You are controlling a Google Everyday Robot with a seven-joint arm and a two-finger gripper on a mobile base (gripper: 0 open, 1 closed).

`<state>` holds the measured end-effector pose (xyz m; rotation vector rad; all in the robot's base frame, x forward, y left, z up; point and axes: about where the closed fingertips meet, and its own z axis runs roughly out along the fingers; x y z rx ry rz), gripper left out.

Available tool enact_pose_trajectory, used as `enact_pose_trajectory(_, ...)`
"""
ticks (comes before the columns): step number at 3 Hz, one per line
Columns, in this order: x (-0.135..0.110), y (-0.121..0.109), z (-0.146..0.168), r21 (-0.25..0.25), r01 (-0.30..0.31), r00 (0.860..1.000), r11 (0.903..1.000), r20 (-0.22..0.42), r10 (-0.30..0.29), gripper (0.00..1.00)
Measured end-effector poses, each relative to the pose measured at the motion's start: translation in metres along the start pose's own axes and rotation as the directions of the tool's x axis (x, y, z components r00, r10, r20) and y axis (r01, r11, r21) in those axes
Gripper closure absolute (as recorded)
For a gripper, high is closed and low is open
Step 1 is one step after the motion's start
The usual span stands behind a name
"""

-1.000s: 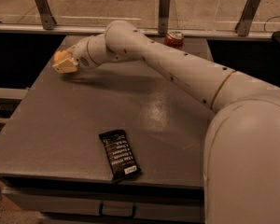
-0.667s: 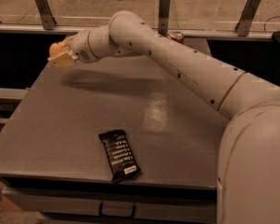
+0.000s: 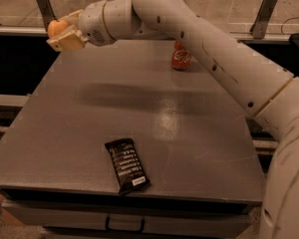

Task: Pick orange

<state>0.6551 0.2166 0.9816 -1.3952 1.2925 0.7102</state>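
The orange is a small round fruit held between the pale fingers of my gripper. The gripper is shut on it and holds it in the air above the far left corner of the grey table. The white arm reaches in from the right across the back of the table. Part of the orange is hidden by the fingers.
A red soda can stands near the table's back edge, partly behind the arm. A black snack bar wrapper lies near the front edge. A low ledge with metal posts runs behind the table.
The gripper has risen and moved left with the orange in it, now higher above the table's far left corner. The soda can and the wrapper have not moved.
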Motion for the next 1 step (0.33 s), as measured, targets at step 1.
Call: enact_pose_trajectory(1,-0.0005,0.0008,-0.0005,-0.004,0.002,1.000,1.0000,-0.001,-0.002,1.00)
